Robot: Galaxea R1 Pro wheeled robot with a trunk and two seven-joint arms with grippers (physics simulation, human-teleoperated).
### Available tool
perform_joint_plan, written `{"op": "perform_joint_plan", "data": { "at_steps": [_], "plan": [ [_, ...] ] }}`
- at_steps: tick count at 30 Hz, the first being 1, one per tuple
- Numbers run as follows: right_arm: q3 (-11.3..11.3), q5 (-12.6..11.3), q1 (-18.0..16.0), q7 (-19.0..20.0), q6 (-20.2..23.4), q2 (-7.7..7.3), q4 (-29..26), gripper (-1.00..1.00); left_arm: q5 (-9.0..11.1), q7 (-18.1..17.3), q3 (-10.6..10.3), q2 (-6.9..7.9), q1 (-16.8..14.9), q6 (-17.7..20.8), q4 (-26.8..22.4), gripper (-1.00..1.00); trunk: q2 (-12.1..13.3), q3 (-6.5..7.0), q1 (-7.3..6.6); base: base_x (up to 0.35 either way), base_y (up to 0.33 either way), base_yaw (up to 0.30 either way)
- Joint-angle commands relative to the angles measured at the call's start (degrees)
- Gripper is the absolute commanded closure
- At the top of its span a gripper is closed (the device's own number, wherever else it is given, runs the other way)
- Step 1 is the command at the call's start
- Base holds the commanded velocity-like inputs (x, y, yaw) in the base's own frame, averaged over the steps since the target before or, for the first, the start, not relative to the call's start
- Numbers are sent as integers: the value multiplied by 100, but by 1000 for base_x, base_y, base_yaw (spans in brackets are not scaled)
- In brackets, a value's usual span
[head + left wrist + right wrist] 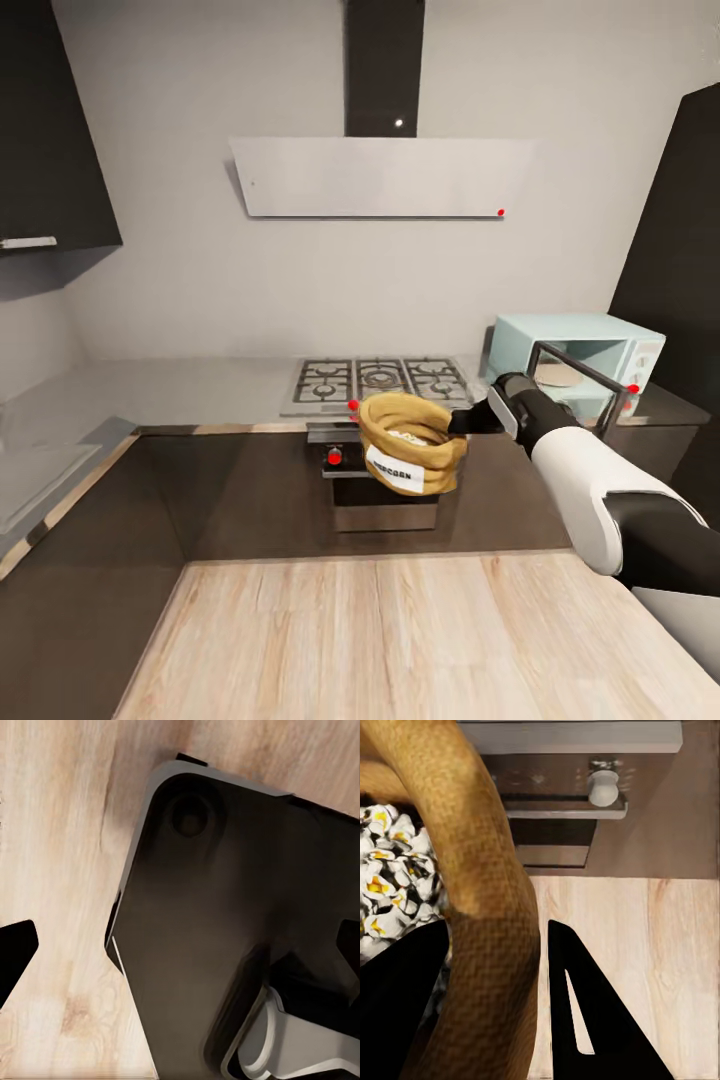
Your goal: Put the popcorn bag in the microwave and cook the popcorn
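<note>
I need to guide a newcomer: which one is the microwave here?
Start at the gas hob below the white hood; go right along the countertop. The microwave is the pale mint-blue box with its door open, unlike the dark built-in oven.

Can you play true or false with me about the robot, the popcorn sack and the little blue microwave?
1. The right end effector holds the squat brown burlap popcorn bag by its rolled rim. True.
2. The small pale mint-blue microwave has its door shut. False: the dark glass door stands swung open.
3. The popcorn bag sits on the long grey glossy countertop. False: it hangs in the air in front of the dark cabinets, above the wooden floor.
4. White puffed popcorn with yellow spots shows inside the bag's mouth. True.
5. The steel gas hob lies to the right of the microwave. False: in the head view it lies to its left.
</note>
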Motion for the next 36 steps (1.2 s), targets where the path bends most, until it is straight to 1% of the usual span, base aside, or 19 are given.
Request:
{"op": "perform_joint_plan", "data": {
  "at_steps": [1,3,5,8,12,15,21,25,28,31,36],
  "plan": [
    [0,-1,-4,39,-124,-70,103,100,30,12,-5,-1,-1,-7,-3,-100,-9,-9,-2,-346,0,0],
    [1,-7,-4,39,-239,-151,242,100,47,13,-5,-1,-1,-7,-2,-100,-9,-9,-2,-346,0,0],
    [1,-2,-4,39,-271,-196,306,100,56,11,-5,-1,-1,-7,-3,-100,-9,-9,-2,-346,0,0],
    [1,15,-4,34,-287,-261,559,100,55,13,-5,-1,-1,-7,-3,-100,-9,-9,-2,-340,0,0],
    [0,24,-4,34,-288,-272,591,100,57,15,-5,-1,-1,-7,2,-100,-9,-9,-2,-335,-34,0],
    [-3,26,-4,31,-288,-280,587,100,35,15,-12,-1,-1,-7,4,-100,-9,-9,-2,-222,-193,0],
    [1,35,-4,31,-288,-291,586,100,39,15,-19,-1,-1,-7,4,-100,-9,-9,-2,-103,-266,0],
    [1,35,-4,39,-288,-384,586,100,51,15,-14,3,-1,-7,4,-100,-9,-9,-2,-26,-276,0],
    [3,40,-4,39,-288,-402,586,100,59,15,-7,8,-1,-7,4,-100,-9,-9,-2,-2,-254,0],
    [3,44,-4,55,-283,-404,555,100,69,15,3,8,-1,-7,4,-100,-9,-9,-2,0,-59,-34],
    [17,53,-4,65,-271,-405,517,100,77,15,8,8,-1,-7,4,-100,-9,-1,-2,0,-3,-250]
  ]
}}
